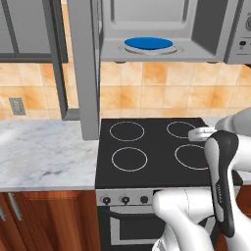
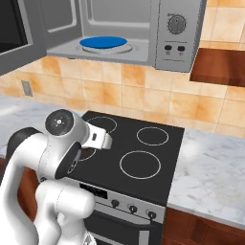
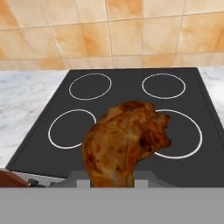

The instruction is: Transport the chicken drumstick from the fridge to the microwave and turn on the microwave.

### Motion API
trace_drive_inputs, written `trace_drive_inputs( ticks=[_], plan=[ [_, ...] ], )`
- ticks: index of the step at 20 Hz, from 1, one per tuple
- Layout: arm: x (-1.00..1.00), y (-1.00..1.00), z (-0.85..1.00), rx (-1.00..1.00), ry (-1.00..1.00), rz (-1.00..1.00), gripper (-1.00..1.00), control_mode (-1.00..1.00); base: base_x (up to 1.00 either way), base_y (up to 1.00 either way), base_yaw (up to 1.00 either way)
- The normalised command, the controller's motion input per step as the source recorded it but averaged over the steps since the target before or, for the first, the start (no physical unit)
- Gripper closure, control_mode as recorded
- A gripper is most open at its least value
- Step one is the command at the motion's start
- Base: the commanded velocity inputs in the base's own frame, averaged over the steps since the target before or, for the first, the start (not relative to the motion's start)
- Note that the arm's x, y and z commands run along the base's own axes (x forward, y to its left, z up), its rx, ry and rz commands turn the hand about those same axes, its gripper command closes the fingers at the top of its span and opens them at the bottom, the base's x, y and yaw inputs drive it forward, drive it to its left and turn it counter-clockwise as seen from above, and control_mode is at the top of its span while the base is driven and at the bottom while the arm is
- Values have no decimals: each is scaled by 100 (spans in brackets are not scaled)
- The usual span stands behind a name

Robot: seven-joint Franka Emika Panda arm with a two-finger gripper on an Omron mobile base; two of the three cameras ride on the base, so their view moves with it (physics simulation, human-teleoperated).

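The chicken drumstick (image 3: pixel 124 142), brown and lumpy, fills the middle of the hand view. My gripper (image 3: pixel 112 183) is shut on its lower end, and the fingertips show on either side of the meat. It hangs over the front of the black cooktop (image 3: pixel 131 85). The microwave (image 1: pixel 211 29) sits high above the stove with its door (image 1: pixel 83 68) swung open to the left. Its blue round plate (image 1: pixel 148 44) lies bare inside. From the right base view I see the microwave's button panel (image 2: pixel 176 36) and the plate (image 2: pixel 103 42). The fridge is out of view.
The cooktop (image 1: pixel 147 147) has several ring burners, with oven knobs (image 1: pixel 125 199) below its front edge. Marble counters lie to the left (image 1: pixel 44 152) and right (image 2: pixel 210 167). A wooden shelf (image 2: pixel 217 64) juts out right of the microwave. My arm (image 2: pixel 62 143) stands before the stove.
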Motion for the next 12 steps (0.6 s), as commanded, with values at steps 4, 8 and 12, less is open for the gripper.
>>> trace_drive_inputs(
  ticks=[4, 8, 12],
  plan=[
    [-4, 18, 12, -6, -7, 2, 100, -100, 0, 0, 0],
    [-13, 11, 43, -11, -19, -10, 100, -100, 0, 0, 0],
    [-5, 1, 58, -10, -24, -8, 100, -100, 0, 0, 0]
  ],
)
